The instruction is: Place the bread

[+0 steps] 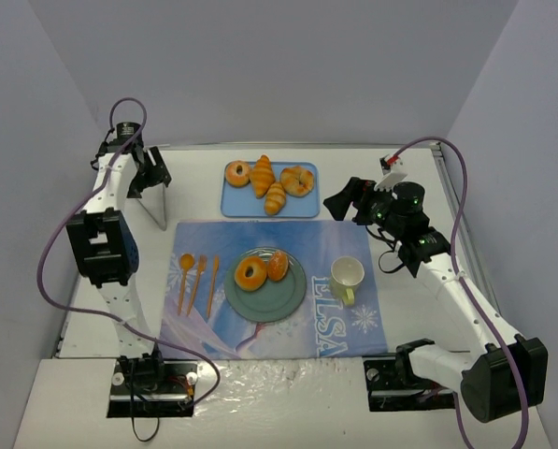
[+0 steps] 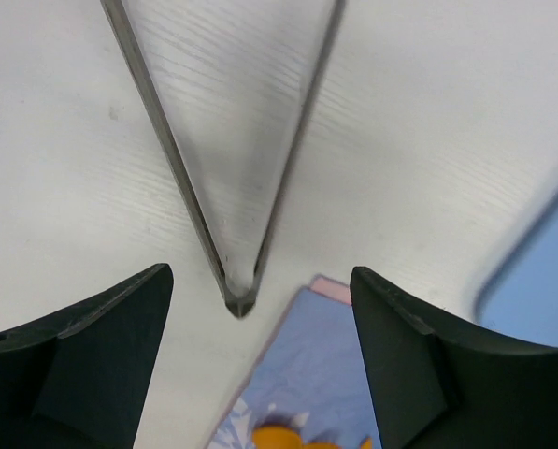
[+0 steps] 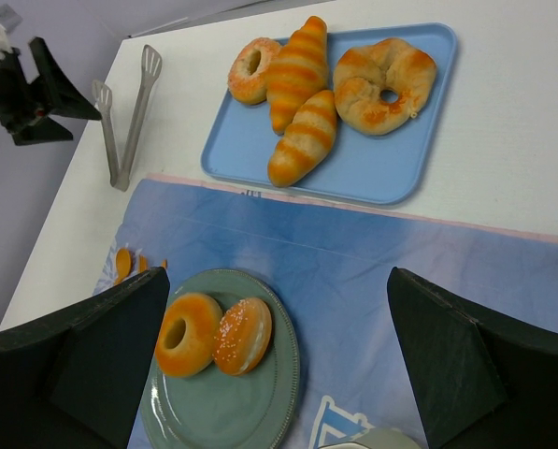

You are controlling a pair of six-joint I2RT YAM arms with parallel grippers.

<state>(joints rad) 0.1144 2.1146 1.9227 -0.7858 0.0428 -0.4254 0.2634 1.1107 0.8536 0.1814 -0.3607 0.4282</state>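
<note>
A blue tray at the back holds several breads: a sugared ring, two striped rolls and a large bagel. The tray also shows in the right wrist view. A grey-green plate on the blue placemat holds an orange ring bread and a sugared bun; both show in the right wrist view. My right gripper is open and empty, right of the tray. My left gripper is open and empty above metal tongs at the far left.
The tongs lie on the white table left of the tray. On the placemat lie an orange spoon, fork and knife left of the plate and a pale cup to its right. Grey walls enclose the table.
</note>
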